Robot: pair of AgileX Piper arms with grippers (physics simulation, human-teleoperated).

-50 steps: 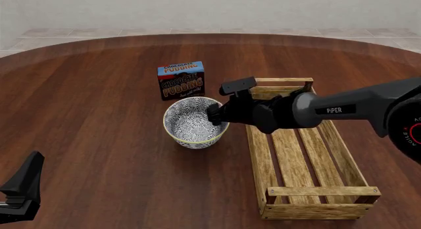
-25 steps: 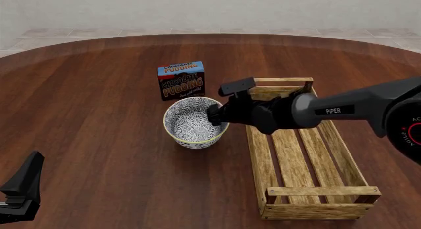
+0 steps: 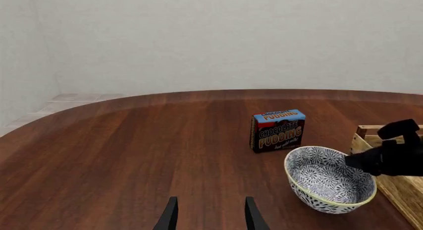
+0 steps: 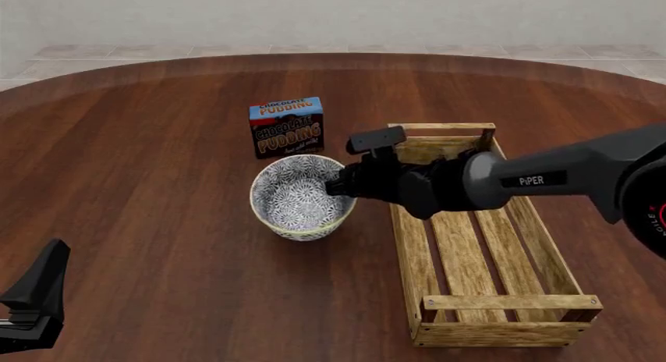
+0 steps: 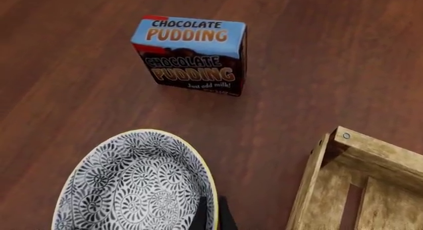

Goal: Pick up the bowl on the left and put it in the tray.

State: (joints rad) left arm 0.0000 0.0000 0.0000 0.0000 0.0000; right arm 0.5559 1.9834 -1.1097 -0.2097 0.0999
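Right end effector (image 4: 338, 182) is clenched on the rim of the round white ceramic bowl with a dense blue-grey floral pattern and thin yellowish rim (image 4: 296, 196), at the bowl's 3 o'clock side in the front view; the right wrist view shows one finger inside the rim and one outside it (image 5: 210, 215). Whether the bowl touches the counter cannot be told. It appears tilted, its opening turned toward the camera. At 12 o'clock from the bowl, just beside it, stands the small blue and brown chocolate pudding box (image 4: 286, 127). At 3 o'clock from the bowl lies the long rectangular light-wood slatted tray (image 4: 489, 245), its long side near the bowl and the right arm reaching across it. All rest on the dark reddish wooden counter (image 4: 146, 182). Left end effector (image 3: 210, 215) is released, fingers apart, well away at about 8 o'clock from the bowl.
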